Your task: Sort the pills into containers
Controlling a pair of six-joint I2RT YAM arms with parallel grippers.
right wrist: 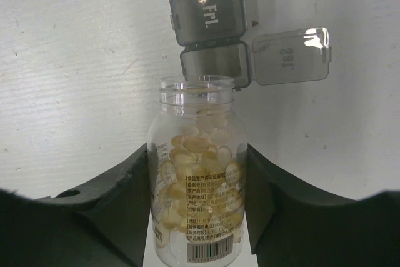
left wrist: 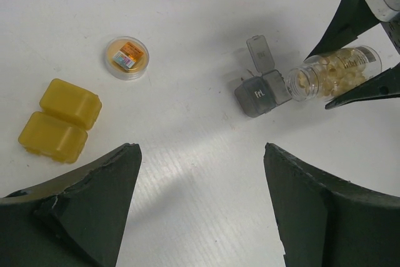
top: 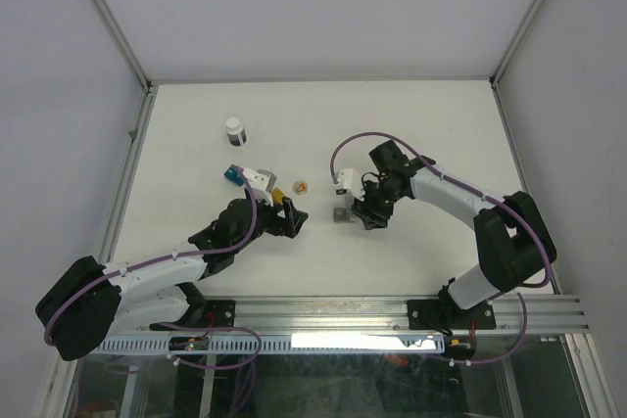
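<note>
My right gripper (right wrist: 197, 157) is shut on a clear pill bottle (right wrist: 199, 179) of yellow capsules, uncapped. Its mouth points at the open cell of the gray container (right wrist: 215, 60). The other cell, marked "Fri.", is closed. In the top view the right gripper (top: 364, 208) sits beside the gray container (top: 341, 213). My left gripper (left wrist: 200, 154) is open and empty, above bare table, facing the gray container (left wrist: 259, 94) and the bottle (left wrist: 334, 73). The amber-yellow container (left wrist: 59, 120) lies closed to its left. The teal container (top: 233, 175) lies beyond the left wrist.
The bottle's round cap (left wrist: 127, 57) lies top side up between the yellow and gray containers. A small white-capped dark bottle (top: 235, 129) stands at the back left. White walls and metal rails (top: 127, 173) border the table.
</note>
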